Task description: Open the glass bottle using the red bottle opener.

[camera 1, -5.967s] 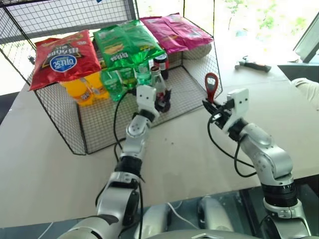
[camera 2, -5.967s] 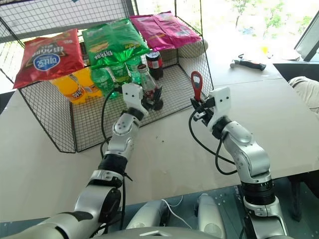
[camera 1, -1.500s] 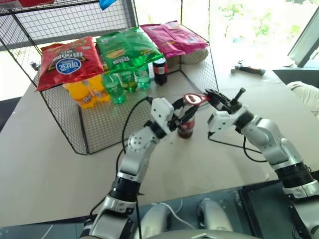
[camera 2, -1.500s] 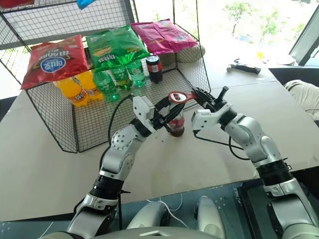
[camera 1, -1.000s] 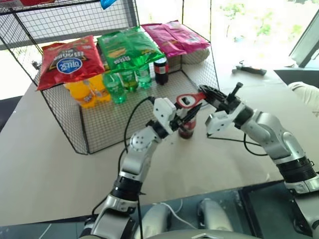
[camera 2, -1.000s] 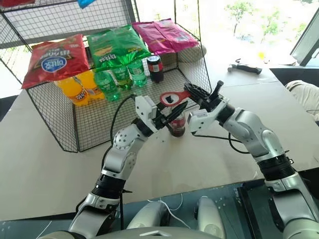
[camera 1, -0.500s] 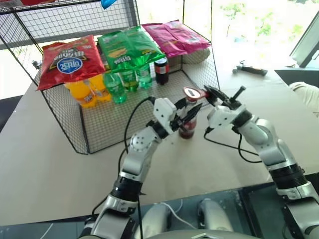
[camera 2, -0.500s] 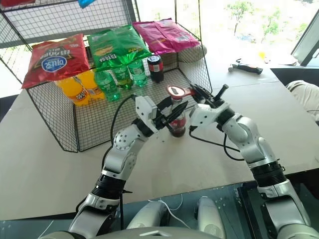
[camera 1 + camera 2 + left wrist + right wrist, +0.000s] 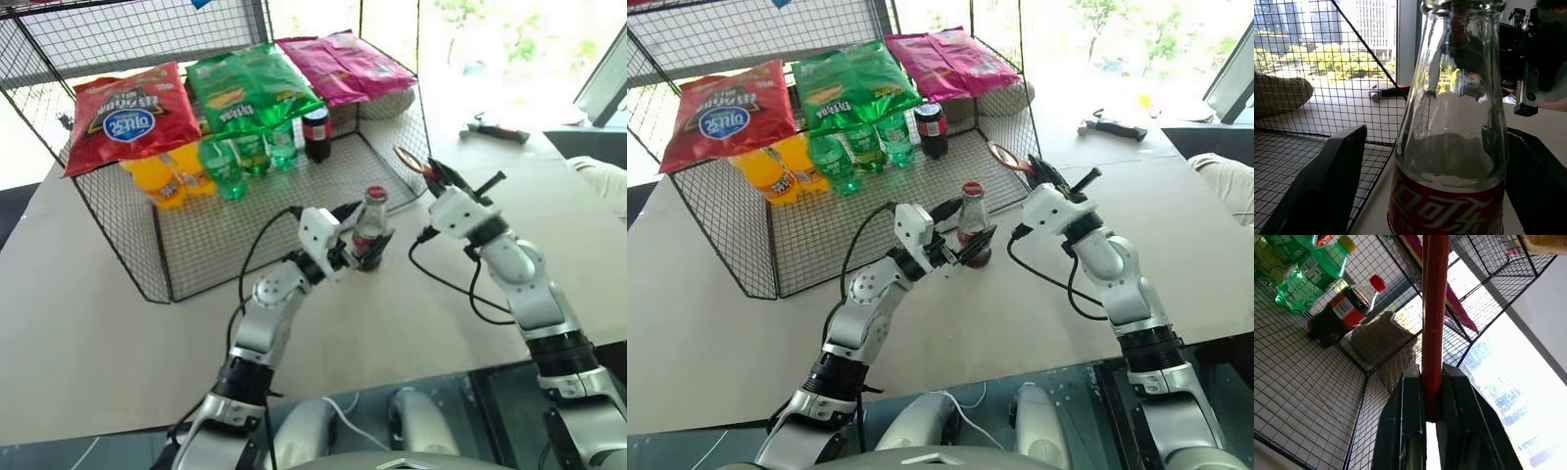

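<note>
The glass bottle (image 9: pixel 368 227) stands upright on the table beside the wire basket's front corner, with a red cap on top and a red label (image 9: pixel 1447 205) low on its body. My left gripper (image 9: pixel 361 233) is open with one black finger (image 9: pixel 1322 181) on either side of the bottle, and a gap shows on both sides. To the bottle's right, above and clear of its top, my right gripper (image 9: pixel 432 176) is shut on the handle of the red bottle opener (image 9: pixel 409 158). That opener (image 9: pixel 1435 308) shows edge-on between the right fingers.
The wire basket (image 9: pixel 186 250) behind the bottle holds chip bags, green bottles (image 9: pixel 227 162), orange bottles and a dark cola bottle (image 9: pixel 315 132). A hammer-like tool (image 9: pixel 495 129) lies at the far right. A sleeve (image 9: pixel 600 174) shows at the right edge. Bare table (image 9: pixel 411 304) lies in front.
My left gripper has opened around the bottle. My right gripper has drawn the opener off the bottle top, away to the right, and rolled it. The bottle still stands.
</note>
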Robot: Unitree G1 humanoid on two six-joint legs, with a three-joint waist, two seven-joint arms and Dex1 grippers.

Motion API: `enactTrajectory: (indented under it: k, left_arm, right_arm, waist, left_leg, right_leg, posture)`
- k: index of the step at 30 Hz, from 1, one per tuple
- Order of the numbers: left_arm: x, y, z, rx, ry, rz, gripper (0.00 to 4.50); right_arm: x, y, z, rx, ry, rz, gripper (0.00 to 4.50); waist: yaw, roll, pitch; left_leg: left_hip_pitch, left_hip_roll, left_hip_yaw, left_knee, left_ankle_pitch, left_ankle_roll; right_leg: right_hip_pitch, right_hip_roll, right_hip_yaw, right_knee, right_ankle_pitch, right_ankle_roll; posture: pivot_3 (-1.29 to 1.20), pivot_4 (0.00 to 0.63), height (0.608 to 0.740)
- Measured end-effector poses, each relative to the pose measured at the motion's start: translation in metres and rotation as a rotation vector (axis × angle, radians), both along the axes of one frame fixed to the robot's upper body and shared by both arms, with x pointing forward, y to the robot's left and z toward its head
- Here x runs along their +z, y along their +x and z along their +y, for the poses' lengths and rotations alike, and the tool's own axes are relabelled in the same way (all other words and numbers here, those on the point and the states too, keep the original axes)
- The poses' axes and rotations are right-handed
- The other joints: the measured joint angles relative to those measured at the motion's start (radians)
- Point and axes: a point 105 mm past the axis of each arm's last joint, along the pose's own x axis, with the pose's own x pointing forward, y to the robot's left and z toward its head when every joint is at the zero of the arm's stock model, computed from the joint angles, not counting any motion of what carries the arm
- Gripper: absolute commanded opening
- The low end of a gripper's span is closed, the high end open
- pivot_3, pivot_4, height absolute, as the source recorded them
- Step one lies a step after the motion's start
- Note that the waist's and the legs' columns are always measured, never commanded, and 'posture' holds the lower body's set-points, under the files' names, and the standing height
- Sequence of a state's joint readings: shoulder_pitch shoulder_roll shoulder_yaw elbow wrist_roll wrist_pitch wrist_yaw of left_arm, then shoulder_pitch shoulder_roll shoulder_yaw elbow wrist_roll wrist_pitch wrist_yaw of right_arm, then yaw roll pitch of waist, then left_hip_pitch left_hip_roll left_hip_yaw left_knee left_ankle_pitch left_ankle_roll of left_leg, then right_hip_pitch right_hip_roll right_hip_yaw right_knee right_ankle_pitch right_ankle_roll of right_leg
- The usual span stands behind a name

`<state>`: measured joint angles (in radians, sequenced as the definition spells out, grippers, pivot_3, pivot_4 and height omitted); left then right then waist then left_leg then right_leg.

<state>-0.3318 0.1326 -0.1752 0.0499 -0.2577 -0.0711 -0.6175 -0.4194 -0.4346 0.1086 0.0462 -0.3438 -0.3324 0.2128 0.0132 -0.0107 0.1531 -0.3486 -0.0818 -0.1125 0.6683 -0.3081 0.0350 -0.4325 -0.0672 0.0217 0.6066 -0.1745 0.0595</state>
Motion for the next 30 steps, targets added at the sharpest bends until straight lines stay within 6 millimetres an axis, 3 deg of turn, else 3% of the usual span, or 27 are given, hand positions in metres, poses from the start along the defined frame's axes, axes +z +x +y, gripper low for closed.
enactTrajectory:
  k: [30]
  left_arm:
    - [0.018, 0.000, -0.008, -0.030, 0.014, -0.075, 3.96]
  right_arm:
    - [-0.007, 0.001, -0.003, -0.011, 0.002, 0.021, 0.00]
  waist:
    - [-0.001, 0.000, 0.000]
  left_leg:
    - [0.000, 0.000, 0.001, -0.002, 0.000, 0.000]
  right_leg:
    - [-0.001, 0.000, 0.000, -0.001, 0.000, 0.000]
  posture:
    - [0.00, 0.150, 0.740]
